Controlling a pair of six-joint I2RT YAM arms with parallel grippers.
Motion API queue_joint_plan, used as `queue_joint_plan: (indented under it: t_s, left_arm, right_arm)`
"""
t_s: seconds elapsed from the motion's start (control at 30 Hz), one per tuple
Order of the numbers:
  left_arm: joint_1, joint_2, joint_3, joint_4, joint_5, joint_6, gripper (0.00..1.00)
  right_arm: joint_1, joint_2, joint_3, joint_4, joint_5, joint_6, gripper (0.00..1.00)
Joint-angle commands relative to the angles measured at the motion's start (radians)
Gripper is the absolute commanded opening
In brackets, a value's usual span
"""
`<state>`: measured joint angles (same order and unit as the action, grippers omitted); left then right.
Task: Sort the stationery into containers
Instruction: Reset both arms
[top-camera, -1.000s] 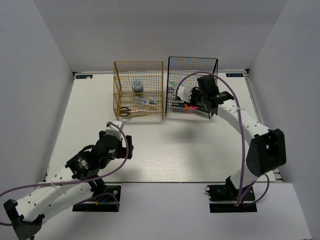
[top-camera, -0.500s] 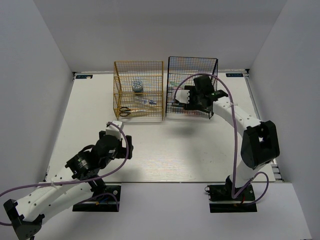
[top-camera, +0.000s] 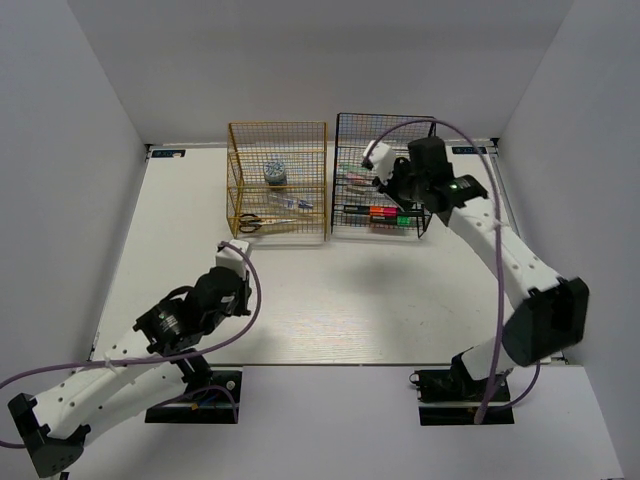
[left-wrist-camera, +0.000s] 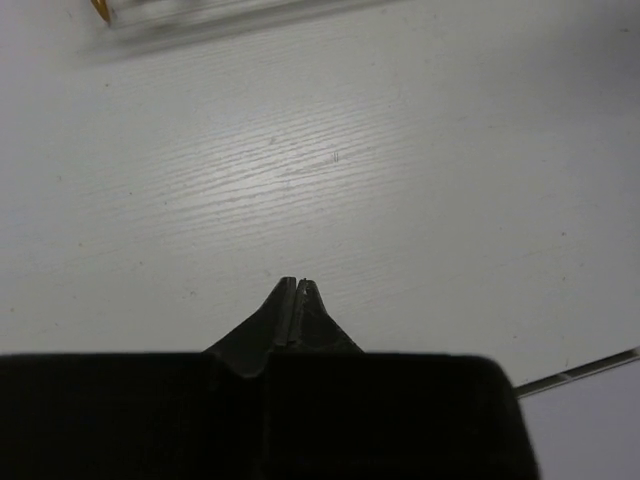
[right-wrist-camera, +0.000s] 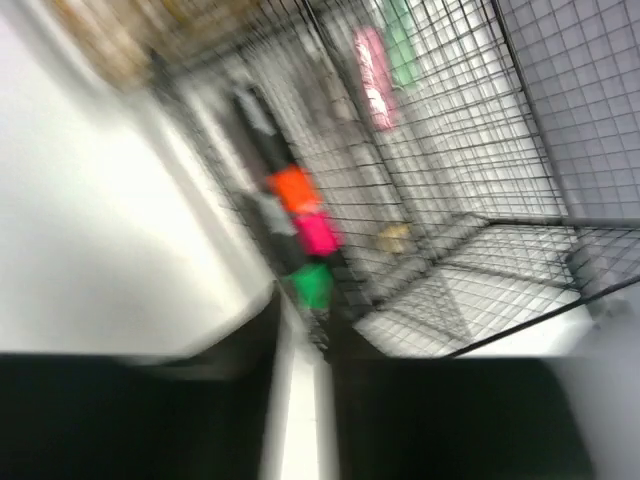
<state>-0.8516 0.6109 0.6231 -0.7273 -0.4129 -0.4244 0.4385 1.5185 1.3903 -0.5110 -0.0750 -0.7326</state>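
The gold-yellow rack (top-camera: 277, 135) holds a bluish tape roll (top-camera: 276, 172), a clear tube (top-camera: 290, 203) and black-handled scissors (top-camera: 250, 222). In the black rack (top-camera: 385, 125), black-bodied highlighters (top-camera: 380, 212) lie on the lower tier, their orange (right-wrist-camera: 293, 188), pink (right-wrist-camera: 318, 233) and green (right-wrist-camera: 313, 285) parts side by side. Pastel highlighters (right-wrist-camera: 373, 65) and a tan eraser (right-wrist-camera: 395, 237) lie deeper inside. My right gripper (right-wrist-camera: 300, 300) hovers just in front of that rack (top-camera: 396, 188), blurred, with a narrow empty gap between its fingers. My left gripper (left-wrist-camera: 297, 285) is shut on nothing, low over bare table (top-camera: 236, 290).
White walls box in the table on three sides. The two racks stand side by side at the back centre. A blurred corner of the gold rack (left-wrist-camera: 100, 10) shows at the top of the left wrist view. The right arm's purple cable (top-camera: 470, 150) arcs over the black rack.
My left gripper has closed from wide open. My right gripper has pulled back and up from the black rack's lower tier, leaving the highlighters lying there, and its jaws have narrowed.
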Motion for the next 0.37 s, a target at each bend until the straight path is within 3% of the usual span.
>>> queue_joint_plan:
  t_s: [0.0,0.03,0.07,0.1,0.2,0.33]
  left_arm:
    - [0.006,0.056,0.116,0.002,0.019,0.024,0.01]
    - [0.006,0.087,0.139,-0.009,0.019,0.027,0.16]
    - [0.008,0.123,0.162,-0.030,0.014,0.029,0.86]
    - [0.005,0.142,0.208,-0.058,0.008,0.023,1.00]
    - [0.008,0.231,0.323,-0.138,-0.021,0.015,1.00]
    - [0.011,0.285,0.383,-0.144,-0.009,0.029,1.00]
  right_arm:
    - [-0.012,-0.147,0.011,-0.138,-0.227,0.475,0.62]
    - [-0.012,-0.190,-0.049,-0.135,-0.274,0.511,0.90]
    - [-0.015,-0.240,-0.121,-0.120,-0.284,0.551,0.91]
    - [-0.014,-0.268,-0.158,-0.083,-0.279,0.662,0.91]
    - [-0.014,-0.397,-0.296,-0.029,-0.137,0.760,0.91]
    - [-0.015,-0.547,-0.388,-0.044,0.070,0.765,0.91]
